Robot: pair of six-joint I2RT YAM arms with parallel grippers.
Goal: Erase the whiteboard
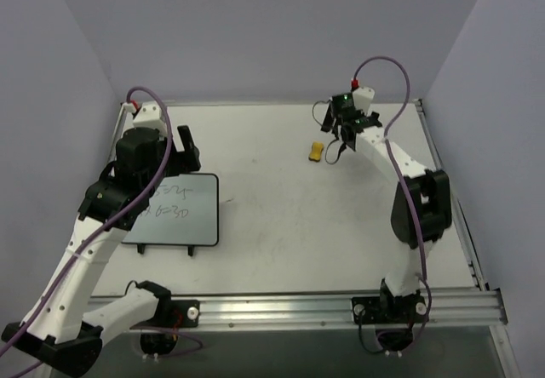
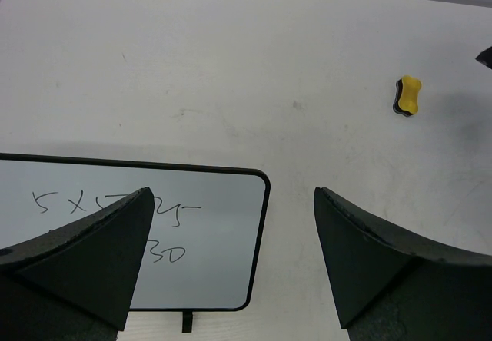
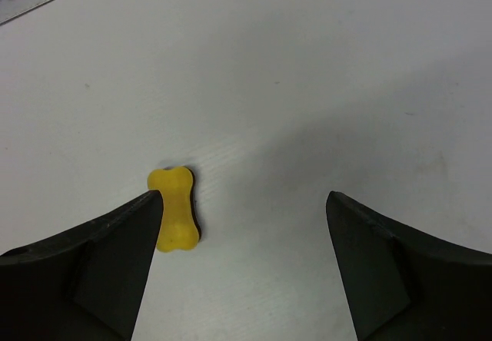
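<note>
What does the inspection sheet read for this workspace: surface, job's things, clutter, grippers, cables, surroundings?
Surface: white table, faint scuffs.
Job's things: whiteboard flat on the left side, handwriting on it; yellow block lying apart from the board, farther back and right.
Clutter: nothing seen.
Grippers: left gripper open over the board's corner, empty; right gripper open, the block beside one finger, not gripped.
Cables: purple cables loop along both arms.
Surroundings: pale walls on three sides; metal rail at the near edge.
</note>
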